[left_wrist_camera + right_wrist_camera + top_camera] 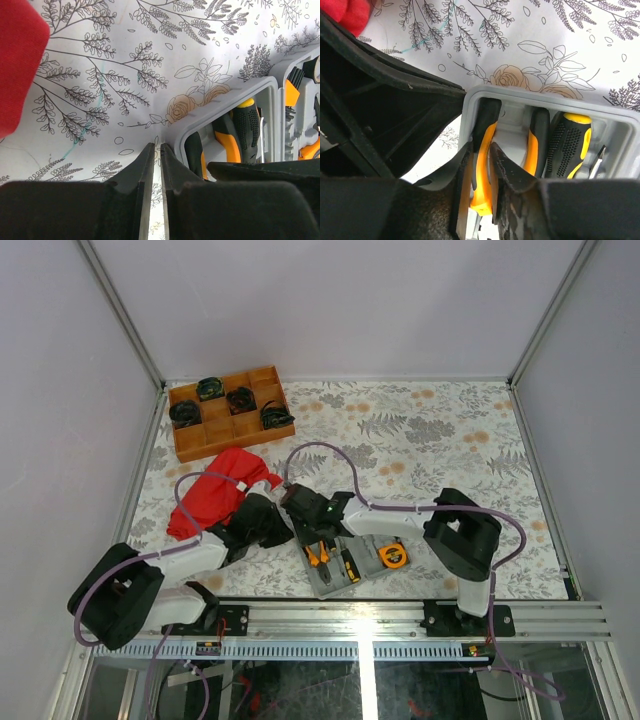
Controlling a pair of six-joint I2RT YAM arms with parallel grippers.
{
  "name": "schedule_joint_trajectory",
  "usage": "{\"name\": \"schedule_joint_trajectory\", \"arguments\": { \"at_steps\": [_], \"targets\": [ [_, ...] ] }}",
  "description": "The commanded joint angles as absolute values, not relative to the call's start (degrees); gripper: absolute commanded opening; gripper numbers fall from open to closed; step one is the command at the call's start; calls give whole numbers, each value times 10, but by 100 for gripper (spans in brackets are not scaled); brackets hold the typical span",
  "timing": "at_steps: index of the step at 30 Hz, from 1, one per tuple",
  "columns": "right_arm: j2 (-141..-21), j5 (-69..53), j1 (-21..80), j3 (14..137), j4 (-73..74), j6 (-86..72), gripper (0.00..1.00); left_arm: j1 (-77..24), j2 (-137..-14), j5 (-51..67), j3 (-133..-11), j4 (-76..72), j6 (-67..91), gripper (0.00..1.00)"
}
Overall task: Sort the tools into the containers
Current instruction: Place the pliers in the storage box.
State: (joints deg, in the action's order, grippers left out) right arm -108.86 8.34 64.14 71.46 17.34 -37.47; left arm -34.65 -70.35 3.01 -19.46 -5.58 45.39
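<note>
Orange-and-black pliers lie in the open grey tool case at the table's near edge.
The right gripper straddles one handle, its fingers close on both sides; whether they pinch it cannot be told. A black-yellow screwdriver lies alongside, and a tape measure sits further right. The left gripper, pressed nearly together on nothing, hovers by the case corner and crowds the right one. A red cloth lies behind. The plier jaws are visible from above.
</note>
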Motion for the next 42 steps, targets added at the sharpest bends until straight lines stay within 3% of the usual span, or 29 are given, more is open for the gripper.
{"name": "schedule_joint_trajectory", "arguments": {
  "at_steps": [1,7,16,20,25,31,42],
  "targets": [
    [-1042,22,610,711,179,-356,31,-354,-715,33,-210,-46,458,10],
    [-934,117,564,675,188,-325,42,-351,-705,35,-224,-25,453,14],
    [-716,183,411,474,243,-308,53,-370,-684,39,-231,9,449,18],
    [-661,114,333,426,252,-285,58,-381,-651,24,-210,35,476,20],
    [-678,-9,255,390,242,-257,60,-390,-604,16,-176,59,507,23],
    [-711,-102,211,378,219,-236,54,-408,-584,14,-157,68,518,24],
    [-750,-167,181,376,185,-228,32,-440,-597,30,-153,30,514,24]
  ]
}}
